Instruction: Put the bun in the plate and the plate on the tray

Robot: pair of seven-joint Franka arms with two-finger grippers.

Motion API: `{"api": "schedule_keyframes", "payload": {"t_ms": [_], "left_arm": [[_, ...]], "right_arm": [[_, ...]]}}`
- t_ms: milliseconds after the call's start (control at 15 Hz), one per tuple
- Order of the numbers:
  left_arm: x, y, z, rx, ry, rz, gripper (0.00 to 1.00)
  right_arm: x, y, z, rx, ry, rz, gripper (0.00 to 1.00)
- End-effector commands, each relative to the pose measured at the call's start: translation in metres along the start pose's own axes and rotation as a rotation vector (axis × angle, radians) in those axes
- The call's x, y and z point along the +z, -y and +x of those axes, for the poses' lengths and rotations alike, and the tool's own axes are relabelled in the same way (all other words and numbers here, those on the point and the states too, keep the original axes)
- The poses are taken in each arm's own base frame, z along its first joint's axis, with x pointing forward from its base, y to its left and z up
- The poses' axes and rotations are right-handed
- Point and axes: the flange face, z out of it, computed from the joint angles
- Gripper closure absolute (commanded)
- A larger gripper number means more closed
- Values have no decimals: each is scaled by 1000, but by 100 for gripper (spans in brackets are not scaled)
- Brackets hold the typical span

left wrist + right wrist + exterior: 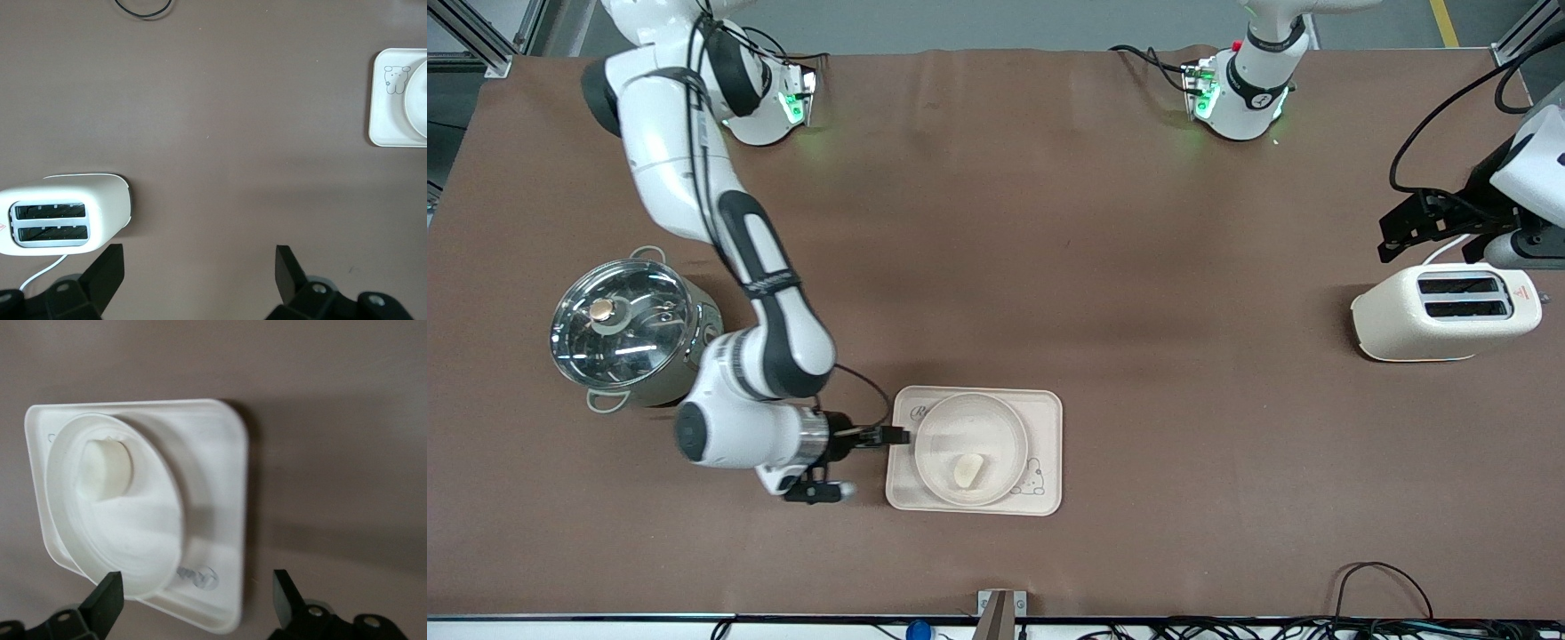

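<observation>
The bun (967,469) lies inside the plate (934,440), toward the rim nearer the front camera, and the plate sits on the tray (1047,453), covering most of it; the tray's rabbit drawing shows just past the plate's edge. The right tool (895,436) is level with the tray's edge at the right arm's end, just beside the plate's rim; its fingers are spread wide and grip nothing. The right wrist view shows the bun (105,468) resting against the plate's (143,533) inner wall and the tray's (223,520) script partly hidden under the plate, with both fingertips apart on either side.

A lidded steel pot (627,324) stands on the surface (996,222) near the right arm. The left arm waits over the surface's left-arm end, its tool (200,270) wide open and empty above bare surface beside a cream toaster (1445,313); both its wrist view and the front view show those fingers.
</observation>
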Motion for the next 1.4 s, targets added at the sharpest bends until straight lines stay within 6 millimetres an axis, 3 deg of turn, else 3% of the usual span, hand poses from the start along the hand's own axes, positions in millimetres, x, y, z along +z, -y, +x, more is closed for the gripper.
{"api": "schedule_keyframes", "payload": {"t_ms": [0, 267, 400, 467, 867, 1333], "left_arm": [[-4, -3, -2, 7, -4, 4, 0], [-4, -5, -3, 14, -2, 5, 0], [-3, -7, -3, 17, 1, 5, 0], [-3, -7, -4, 17, 5, 5, 0], [-3, -8, -4, 20, 5, 5, 0], [-3, -7, -4, 17, 5, 3, 0]], "right_arm": [[-82, -7, -16, -73, 21, -164, 0], [-188, -65, -43, -102, 93, -215, 0], [-229, -74, -62, -87, 70, -259, 0], [-247, -73, -71, -101, 61, -312, 0], [-294, -59, -107, -159, 64, -344, 0], [-398, -48, -217, -153, -16, -463, 0]]}}
